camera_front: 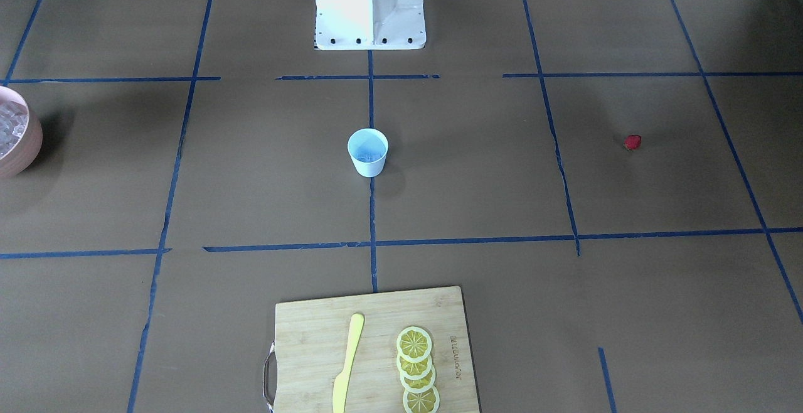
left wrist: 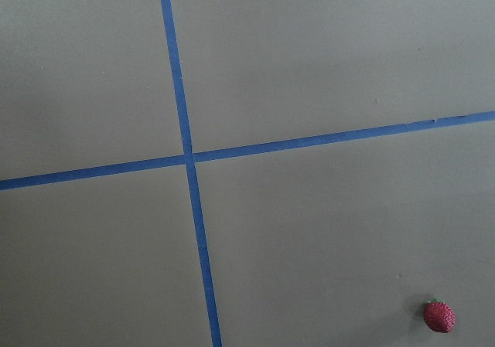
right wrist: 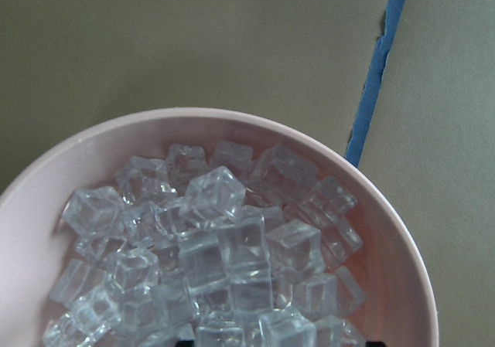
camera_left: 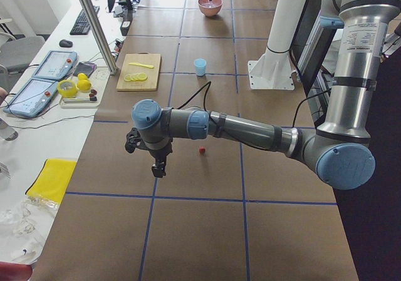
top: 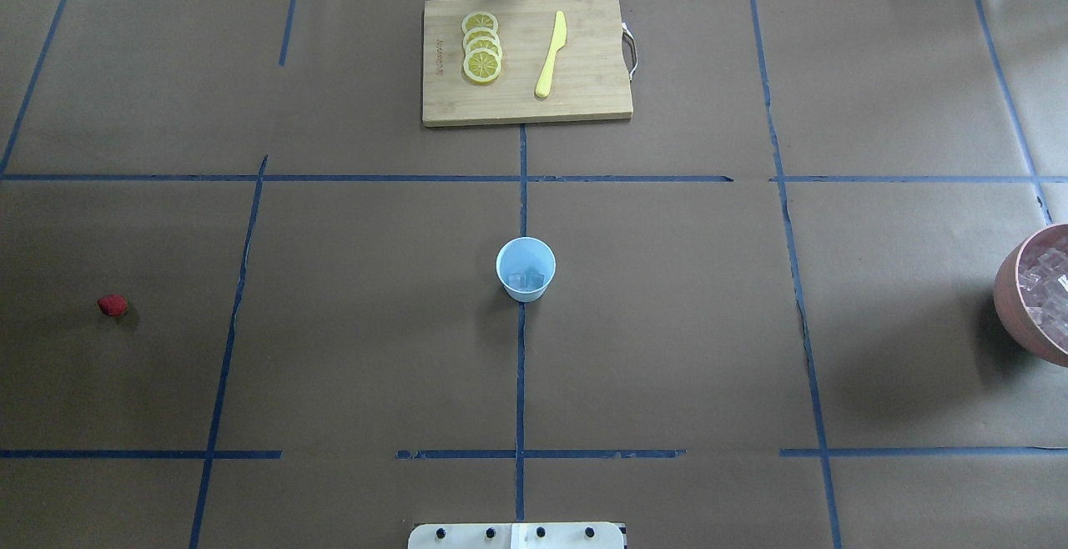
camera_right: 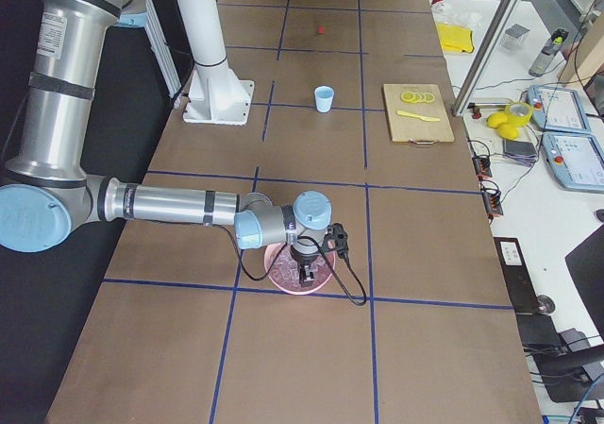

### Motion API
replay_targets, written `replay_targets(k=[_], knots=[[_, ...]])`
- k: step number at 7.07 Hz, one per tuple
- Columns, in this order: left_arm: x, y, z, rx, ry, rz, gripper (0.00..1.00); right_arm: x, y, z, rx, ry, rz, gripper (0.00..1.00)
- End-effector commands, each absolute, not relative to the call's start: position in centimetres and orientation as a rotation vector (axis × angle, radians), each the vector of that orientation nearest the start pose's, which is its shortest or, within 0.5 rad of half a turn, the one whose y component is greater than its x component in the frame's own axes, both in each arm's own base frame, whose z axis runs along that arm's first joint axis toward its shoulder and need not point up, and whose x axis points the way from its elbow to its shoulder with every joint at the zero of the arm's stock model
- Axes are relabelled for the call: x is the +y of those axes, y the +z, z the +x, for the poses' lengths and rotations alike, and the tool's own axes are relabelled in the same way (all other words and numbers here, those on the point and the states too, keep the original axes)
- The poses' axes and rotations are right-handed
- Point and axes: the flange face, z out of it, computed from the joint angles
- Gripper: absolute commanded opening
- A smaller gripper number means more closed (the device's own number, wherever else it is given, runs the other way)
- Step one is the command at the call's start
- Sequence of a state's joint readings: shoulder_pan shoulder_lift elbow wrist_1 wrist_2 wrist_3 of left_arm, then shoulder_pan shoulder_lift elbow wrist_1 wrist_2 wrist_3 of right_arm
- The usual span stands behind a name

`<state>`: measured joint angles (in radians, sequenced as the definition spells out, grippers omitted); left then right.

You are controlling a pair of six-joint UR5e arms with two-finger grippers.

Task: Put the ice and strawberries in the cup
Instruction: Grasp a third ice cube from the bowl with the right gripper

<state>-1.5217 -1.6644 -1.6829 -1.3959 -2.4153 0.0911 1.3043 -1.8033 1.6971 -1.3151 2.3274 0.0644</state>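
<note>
Ice [right wrist: 224, 246] fills the pink bowl [right wrist: 390, 231] in the right wrist view: clear glossy cubes, heaped. The side views show the right tool [camera_right: 305, 275], straight over that bowl; I cannot tell whether it is open. Overhead shows cubes inside the cup [top: 524, 249], which stands between both tools and well apart from them. Strawberry [left wrist: 438, 316], small and red, lies on the surface near the left tool [camera_left: 158, 168]; I cannot tell that tool's state either. Cutting board [top: 517, 103] stamp unreadable.

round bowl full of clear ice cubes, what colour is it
The round bowl is pale pink; right wrist view shows it best.
</note>
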Motion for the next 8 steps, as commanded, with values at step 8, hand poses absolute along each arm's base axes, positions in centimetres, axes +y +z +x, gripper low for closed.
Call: replay_targets(k=[8], knots=[[-52.8, 56.9, -3.3, 0.845, 0.144, 0.046, 1.0, -40.8, 69.0, -5.5, -0.75, -0.262, -0.017, 0.59]])
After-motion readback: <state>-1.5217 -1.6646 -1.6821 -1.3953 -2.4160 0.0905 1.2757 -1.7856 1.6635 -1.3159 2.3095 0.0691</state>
